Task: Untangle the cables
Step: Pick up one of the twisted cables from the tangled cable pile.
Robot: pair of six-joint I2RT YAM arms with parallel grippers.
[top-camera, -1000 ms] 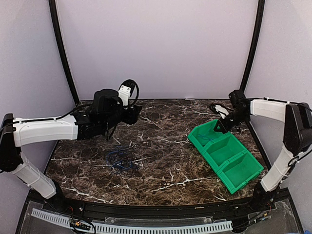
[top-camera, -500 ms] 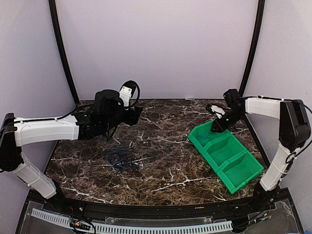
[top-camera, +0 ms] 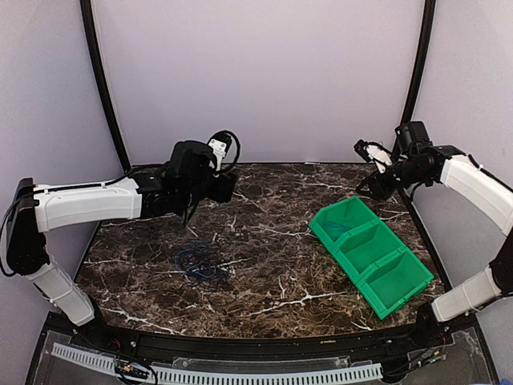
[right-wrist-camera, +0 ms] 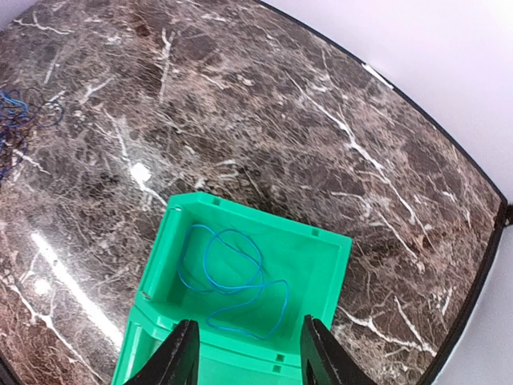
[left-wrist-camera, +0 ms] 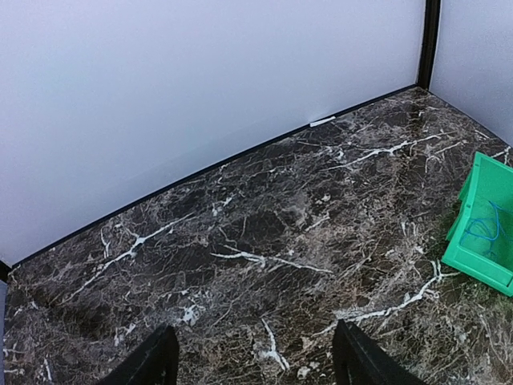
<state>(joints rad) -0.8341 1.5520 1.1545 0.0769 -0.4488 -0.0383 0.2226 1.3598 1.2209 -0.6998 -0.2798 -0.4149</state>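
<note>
One blue cable [right-wrist-camera: 232, 290] lies in the green bin [right-wrist-camera: 264, 223] beneath the released right claw [right-wrist-camera: 250, 353]; the released left claw [left-wrist-camera: 252, 361] likely next needs the cable tangle [top-camera: 199, 265] behind it.

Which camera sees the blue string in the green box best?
The right wrist view: the blue cable lies fully looped inside the green bin. The left wrist view catches part; the top view, a faint squiggle.

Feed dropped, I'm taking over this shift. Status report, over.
Left gripper open, empty. Right gripper open, above bin. One blue cable in bin's end compartment; tangle on table. Nothing blocking the tangle.
</note>
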